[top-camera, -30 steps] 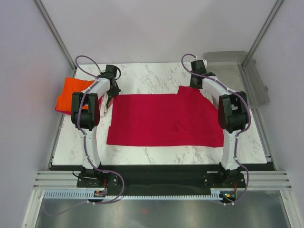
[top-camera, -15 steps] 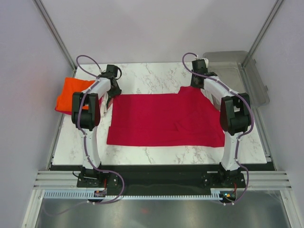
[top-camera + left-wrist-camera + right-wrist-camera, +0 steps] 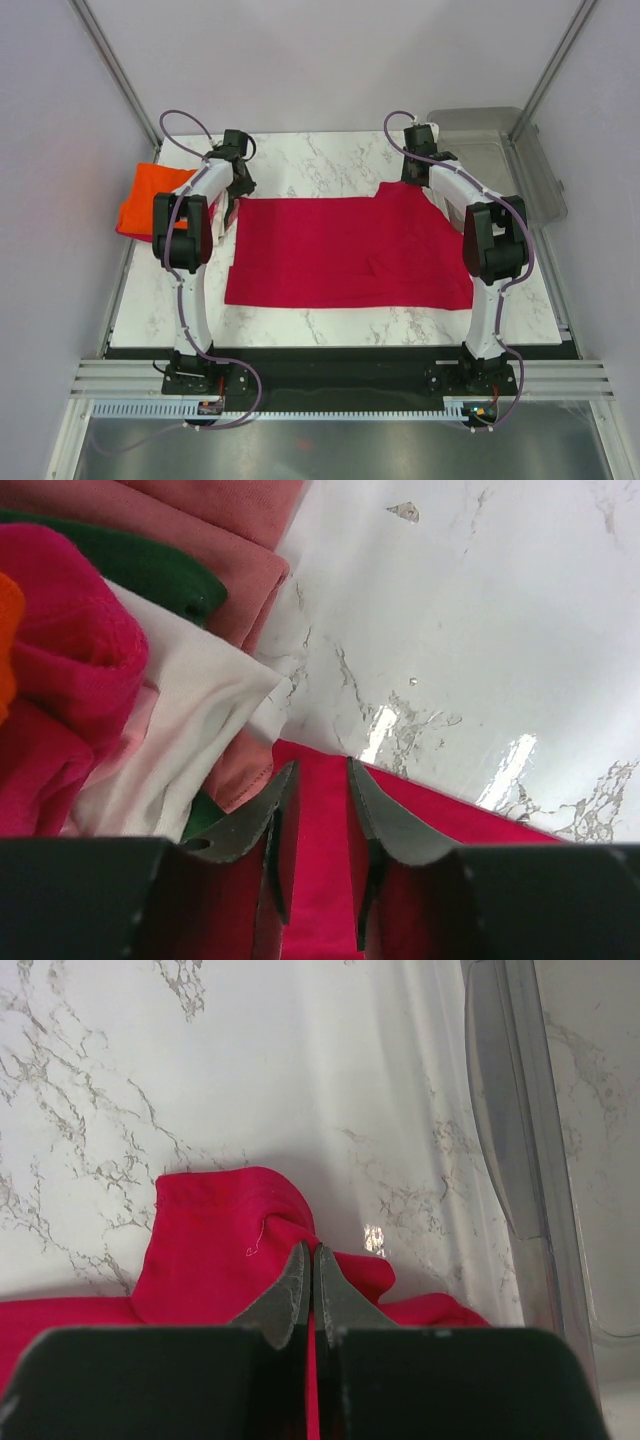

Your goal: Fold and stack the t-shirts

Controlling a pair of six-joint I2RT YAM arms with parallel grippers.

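Note:
A crimson t-shirt [image 3: 350,250] lies spread flat across the middle of the marble table. My left gripper [image 3: 234,203] sits at its far left corner. In the left wrist view the jaws [image 3: 320,770] stand slightly apart with the crimson cloth [image 3: 322,860] between them. My right gripper [image 3: 410,180] is at the shirt's far right corner. In the right wrist view it [image 3: 311,1252] is shut on a raised fold of the crimson shirt [image 3: 215,1240]. An orange t-shirt [image 3: 150,195] tops a stack at the left edge. Pink [image 3: 230,520], white [image 3: 190,710] and dark red [image 3: 70,650] folded edges show beside my left fingers.
A clear grey plastic bin [image 3: 510,160] stands at the back right, and its wall shows in the right wrist view [image 3: 520,1130]. A dark green cloth edge [image 3: 150,575] lies in the stack. Bare marble [image 3: 320,160] lies behind the shirt. Metal frame posts rise at both back corners.
The left wrist has shifted slightly toward the back over the shirt's corner. The right arm shifted a little a second ago and has held since. The shirt has not visibly moved.

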